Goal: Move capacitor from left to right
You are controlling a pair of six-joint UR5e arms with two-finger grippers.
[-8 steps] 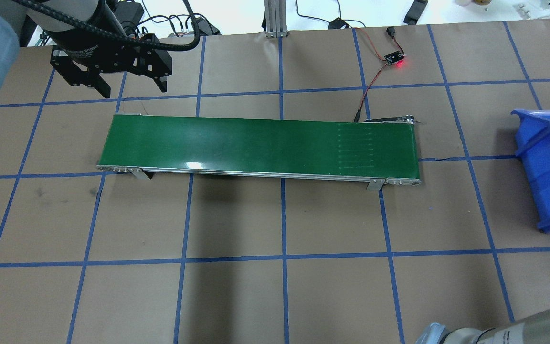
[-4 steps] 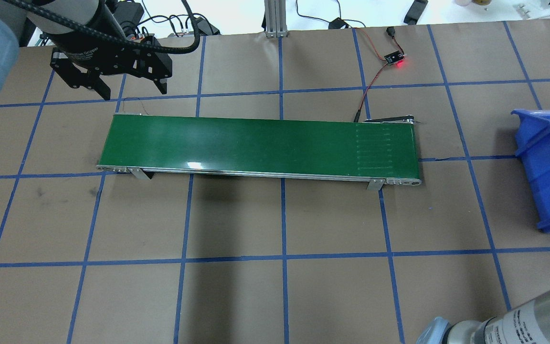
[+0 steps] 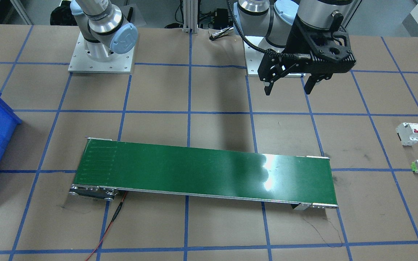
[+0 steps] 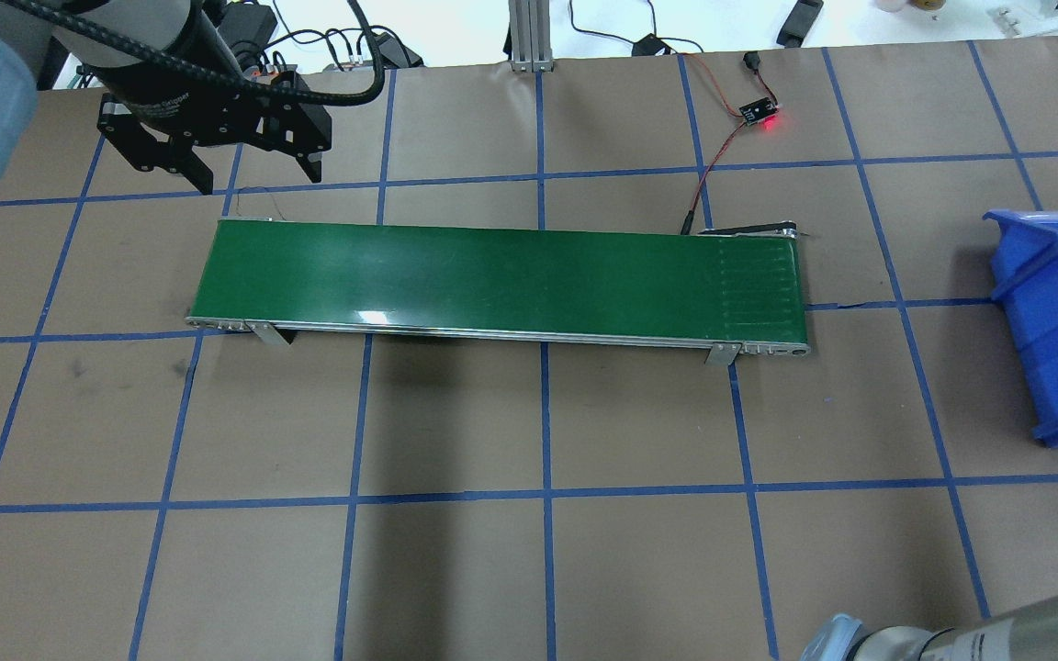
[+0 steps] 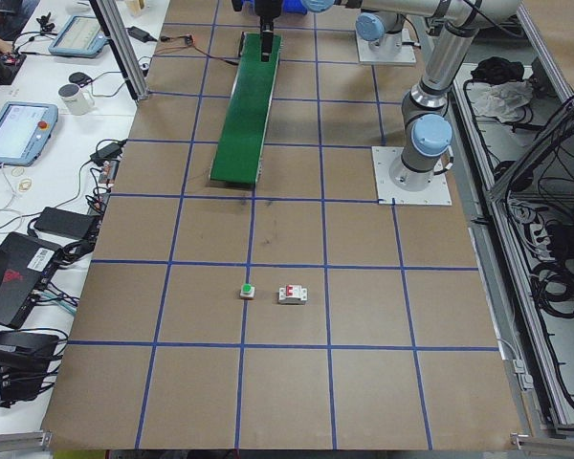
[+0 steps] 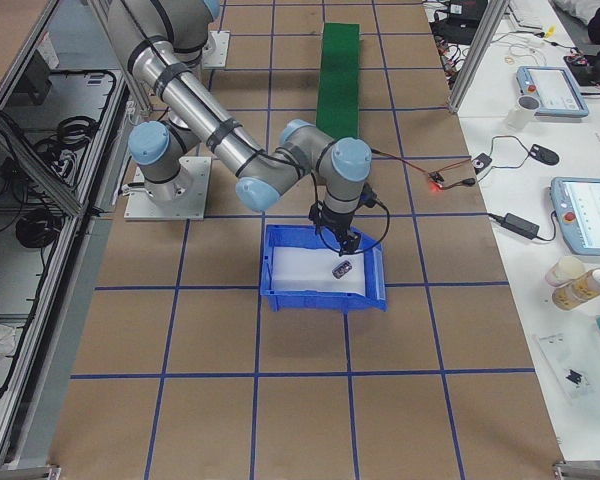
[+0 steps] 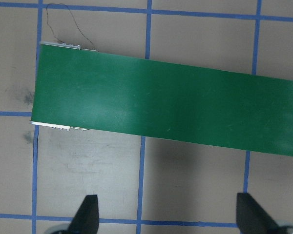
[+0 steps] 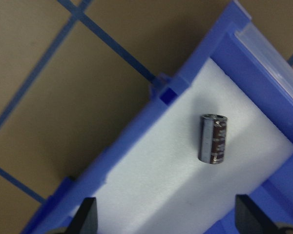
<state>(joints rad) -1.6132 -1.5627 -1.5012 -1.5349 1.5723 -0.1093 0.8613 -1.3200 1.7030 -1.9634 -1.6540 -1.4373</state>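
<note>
Capacitor (image 8: 213, 138) flat in bin (image 8: 239, 63), axis crosswise to wide right fingers (image 8: 87, 217); left fingers (image 7: 88, 214) wide

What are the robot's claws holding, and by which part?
Nothing. Left gripper and right gripper are open and empty; the capacitor lies loose in the blue bin.

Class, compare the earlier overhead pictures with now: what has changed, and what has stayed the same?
Seam marks on the belt have run toward the bin. The capacitor now lies on the bin's foam, free of the open right gripper; a second ago the foam looked bare. The left gripper stayed open near the belt's other end.
</note>
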